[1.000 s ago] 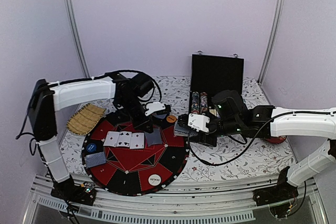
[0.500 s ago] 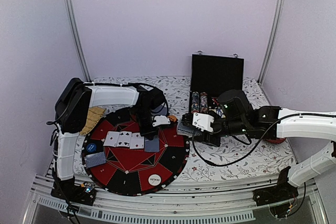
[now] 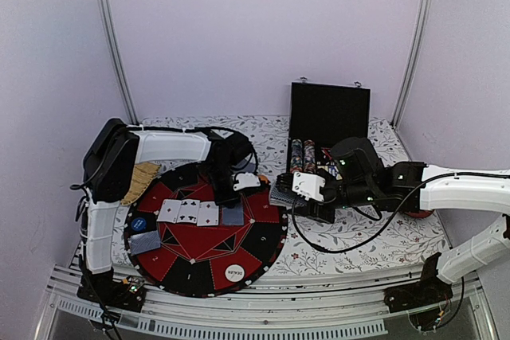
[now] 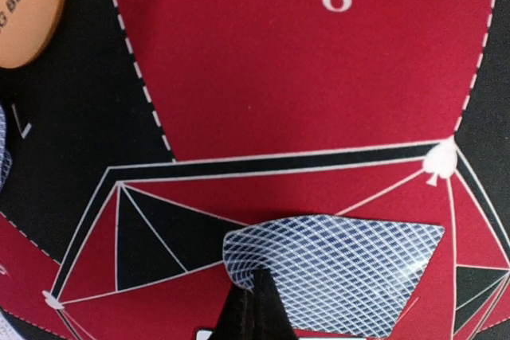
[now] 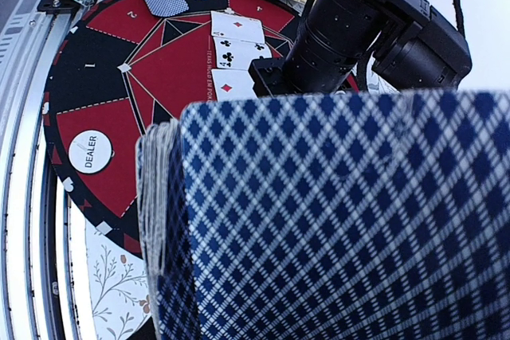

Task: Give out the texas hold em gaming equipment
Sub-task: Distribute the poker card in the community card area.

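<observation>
My left claw (image 4: 253, 320) is pinching shut on the curled edge of a face-down card (image 4: 351, 264). The card is lying on the round red-and-black poker mat (image 3: 263, 240), just right of three face-up cards (image 3: 189, 212). My right claw (image 3: 284, 197) is gripping the deck (image 5: 335, 220), hovering at the mat's right rim, in front of the open black case (image 3: 329, 113).

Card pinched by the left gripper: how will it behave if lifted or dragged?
Likely floppy: the card curls up beside the shut left gripper. Probably very light, since the rest lies thin and flat on the mat. Its back shows sheen, so it may slip.
</observation>
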